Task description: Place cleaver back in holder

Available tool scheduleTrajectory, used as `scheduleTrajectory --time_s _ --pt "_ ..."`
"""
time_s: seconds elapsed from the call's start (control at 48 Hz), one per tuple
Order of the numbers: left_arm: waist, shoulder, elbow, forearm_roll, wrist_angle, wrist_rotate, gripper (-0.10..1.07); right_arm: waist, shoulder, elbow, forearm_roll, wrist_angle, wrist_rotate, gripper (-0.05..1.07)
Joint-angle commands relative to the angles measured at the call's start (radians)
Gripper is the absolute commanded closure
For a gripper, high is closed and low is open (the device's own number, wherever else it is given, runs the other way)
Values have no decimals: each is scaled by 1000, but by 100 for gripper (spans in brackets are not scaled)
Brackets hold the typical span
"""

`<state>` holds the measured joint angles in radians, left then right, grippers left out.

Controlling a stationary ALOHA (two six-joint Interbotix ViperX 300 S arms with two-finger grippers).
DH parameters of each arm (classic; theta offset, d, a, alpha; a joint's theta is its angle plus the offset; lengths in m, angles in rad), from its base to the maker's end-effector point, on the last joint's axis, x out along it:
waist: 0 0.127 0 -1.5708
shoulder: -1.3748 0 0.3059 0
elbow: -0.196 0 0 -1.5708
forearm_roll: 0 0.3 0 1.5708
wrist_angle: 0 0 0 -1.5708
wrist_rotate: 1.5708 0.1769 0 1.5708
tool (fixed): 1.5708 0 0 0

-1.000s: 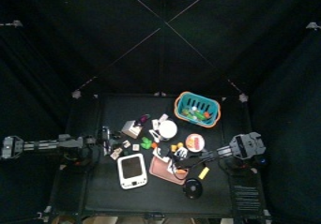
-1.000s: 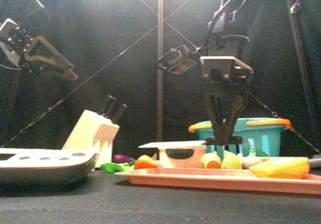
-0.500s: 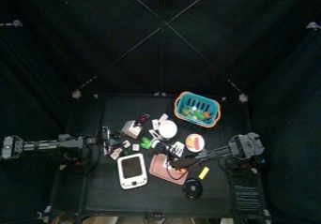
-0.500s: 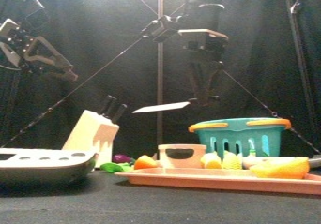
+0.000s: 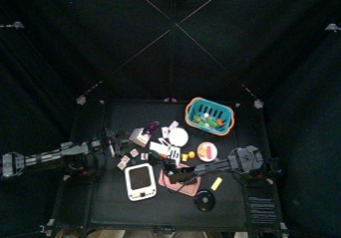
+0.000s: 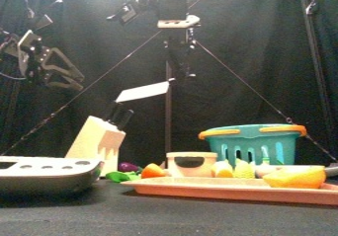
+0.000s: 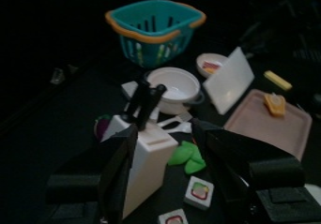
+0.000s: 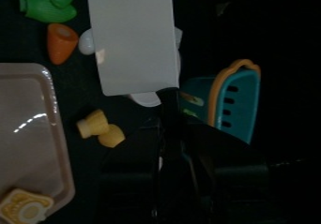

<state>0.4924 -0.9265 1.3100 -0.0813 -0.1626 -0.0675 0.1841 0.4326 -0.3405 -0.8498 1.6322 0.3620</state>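
Steel cleaver (image 8: 131,36) in right claw (image 8: 167,143) (blade outward).

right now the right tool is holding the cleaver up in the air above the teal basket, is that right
Not quite. The right tool does hold the cleaver up in the air, but the blade hangs to the right of the knife block, not above the teal basket, which stands well off to the side. The front view shows this.
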Motion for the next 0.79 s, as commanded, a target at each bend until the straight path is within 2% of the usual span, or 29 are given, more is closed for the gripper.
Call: scheduleTrajectory --time_s 0.0,0.25,0.521,0.771 --pt "34 3 0 -49 -9 2 11 -18 -2 -64 -35 6 -48 50" --pt "54 3 6 -144 -3 0 11 -60 40 -86 -150 9 -143 50" --pt "84 5 18 -164 32 -3 11 -72 74 -124 -196 -2 -230 50" --pt "109 5 6 -235 130 -2 11 -69 124 -253 -232 -2 -339 50"
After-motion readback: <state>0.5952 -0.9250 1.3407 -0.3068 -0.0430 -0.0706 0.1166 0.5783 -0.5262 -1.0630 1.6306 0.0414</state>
